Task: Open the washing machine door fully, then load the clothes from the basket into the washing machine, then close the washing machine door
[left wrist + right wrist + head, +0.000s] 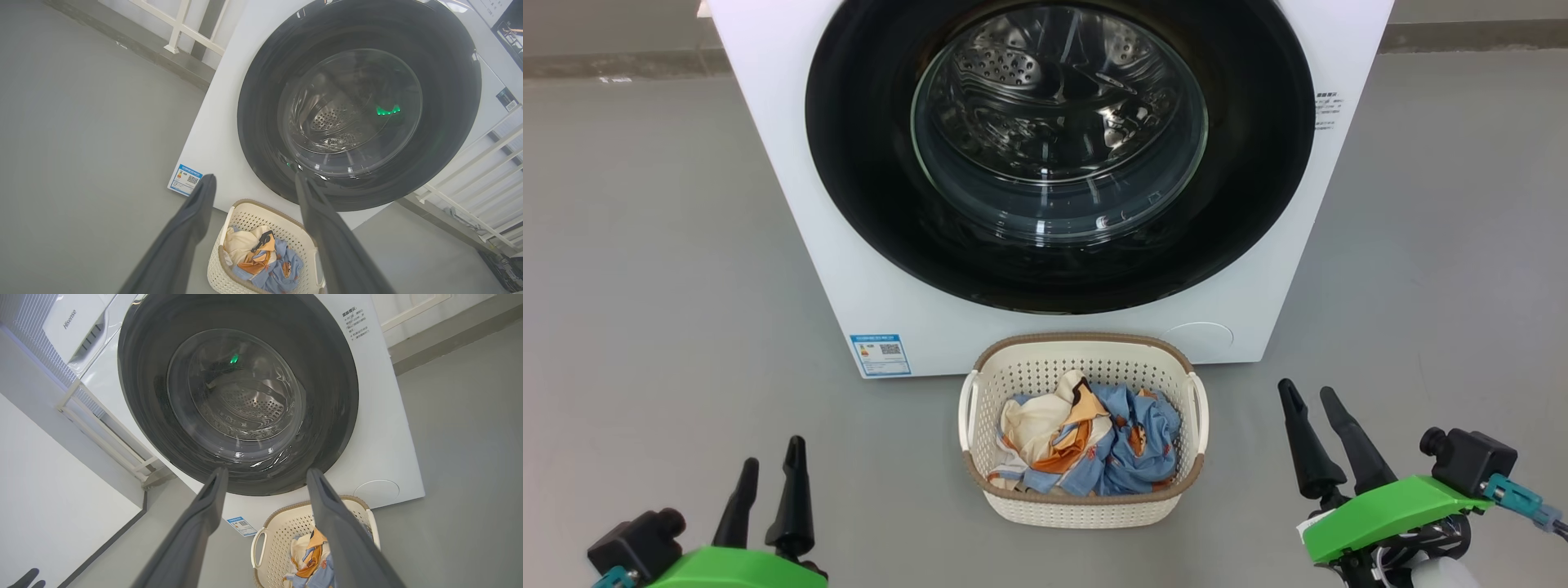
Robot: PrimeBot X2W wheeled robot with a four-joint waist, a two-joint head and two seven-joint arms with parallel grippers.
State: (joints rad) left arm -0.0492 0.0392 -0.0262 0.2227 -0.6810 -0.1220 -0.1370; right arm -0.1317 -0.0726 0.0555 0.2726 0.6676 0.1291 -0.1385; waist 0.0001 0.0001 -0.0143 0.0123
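The washing machine door [866,204] is shut; top of washing machine [768,163] cut off. The basket [1086,510] w/ clothes [1127,449] sits in front of it, near blue label [880,354]. Farther out front, left gripper [772,453] & right gripper [1307,389]: the 2 spread wide, empty.

"Hisense" reads on the white panel [69,319] above the washing machine door [237,392]; the blue label [880,354] below the door and the sticker [1328,110] beside it are too small to read.
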